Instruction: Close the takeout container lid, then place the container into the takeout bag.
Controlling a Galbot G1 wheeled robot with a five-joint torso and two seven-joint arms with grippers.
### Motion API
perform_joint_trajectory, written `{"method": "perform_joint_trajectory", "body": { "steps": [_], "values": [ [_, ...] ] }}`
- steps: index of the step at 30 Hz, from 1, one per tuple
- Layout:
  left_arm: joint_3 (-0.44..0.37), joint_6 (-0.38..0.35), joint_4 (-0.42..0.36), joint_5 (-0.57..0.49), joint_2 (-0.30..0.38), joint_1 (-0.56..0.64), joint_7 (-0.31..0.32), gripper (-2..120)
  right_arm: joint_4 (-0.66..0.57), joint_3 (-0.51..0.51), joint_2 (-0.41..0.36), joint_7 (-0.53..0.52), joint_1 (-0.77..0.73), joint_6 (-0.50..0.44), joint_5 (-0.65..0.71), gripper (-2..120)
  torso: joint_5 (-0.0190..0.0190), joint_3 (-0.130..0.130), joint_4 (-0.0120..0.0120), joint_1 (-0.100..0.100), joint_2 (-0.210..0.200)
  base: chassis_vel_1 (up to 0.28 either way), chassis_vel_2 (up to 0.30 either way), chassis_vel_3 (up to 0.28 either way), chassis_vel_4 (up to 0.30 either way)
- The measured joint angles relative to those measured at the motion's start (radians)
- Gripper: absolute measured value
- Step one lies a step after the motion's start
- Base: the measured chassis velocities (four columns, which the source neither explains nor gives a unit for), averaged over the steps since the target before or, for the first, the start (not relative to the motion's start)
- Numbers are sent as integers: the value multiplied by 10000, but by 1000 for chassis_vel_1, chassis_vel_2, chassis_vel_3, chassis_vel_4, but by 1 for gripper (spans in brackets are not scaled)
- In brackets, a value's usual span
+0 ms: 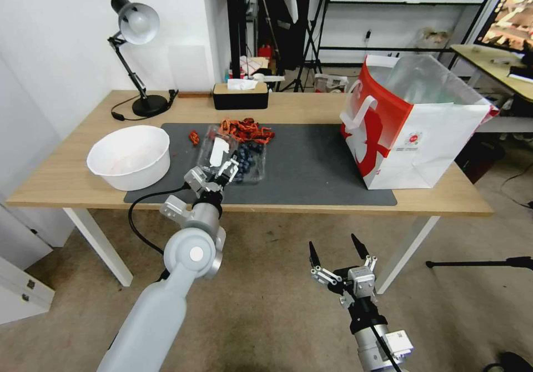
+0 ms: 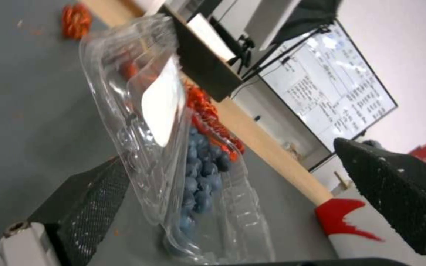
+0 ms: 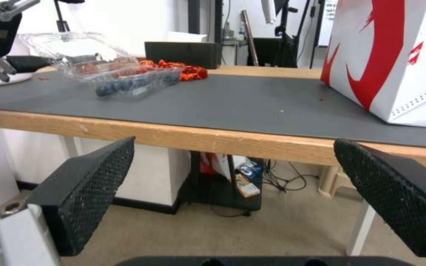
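Observation:
The takeout container [image 1: 251,161] is a clear clamshell of blueberries on the grey mat [image 1: 316,166], also seen as the container [image 3: 127,83]. Its lid [image 1: 217,151], with a white label, stands half raised and tilted to the left, away from the berries. My left gripper [image 1: 225,167] is open at the lid's near edge; in the left wrist view the lid [image 2: 159,103] leans between the spread fingers [image 2: 90,207] of the gripper [image 2: 227,153]. The takeout bag [image 1: 413,127], white and red, stands open at the mat's right end. My right gripper [image 1: 333,241] hangs open below the table's front edge, and the right wrist view shows this gripper [image 3: 235,142] holding nothing.
A large white bowl [image 1: 129,155] sits left of the container. A pile of red pieces [image 1: 247,130] lies just behind it. A black tissue box [image 1: 240,95] and a desk lamp [image 1: 136,28] stand at the table's back. The wooden table edge [image 3: 213,138] lies ahead of the right gripper.

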State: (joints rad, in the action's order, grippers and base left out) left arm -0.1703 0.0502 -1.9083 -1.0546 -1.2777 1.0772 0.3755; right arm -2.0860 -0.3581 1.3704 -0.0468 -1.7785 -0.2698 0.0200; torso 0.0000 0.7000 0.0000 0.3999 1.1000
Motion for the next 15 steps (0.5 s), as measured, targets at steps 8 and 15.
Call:
{"method": "perform_joint_trajectory", "body": {
  "steps": [8,15],
  "values": [
    [192,370,207,1050,54,-1,-562,100,30,6,1,0,-7,-29,-41,100,0,0,0,1,0,0,0,0,0],
    [195,501,255,1129,95,-112,-739,100,70,3,-6,-8,1,-47,-49,100,0,0,0,0,0,0,0,0,0]
  ]
}}
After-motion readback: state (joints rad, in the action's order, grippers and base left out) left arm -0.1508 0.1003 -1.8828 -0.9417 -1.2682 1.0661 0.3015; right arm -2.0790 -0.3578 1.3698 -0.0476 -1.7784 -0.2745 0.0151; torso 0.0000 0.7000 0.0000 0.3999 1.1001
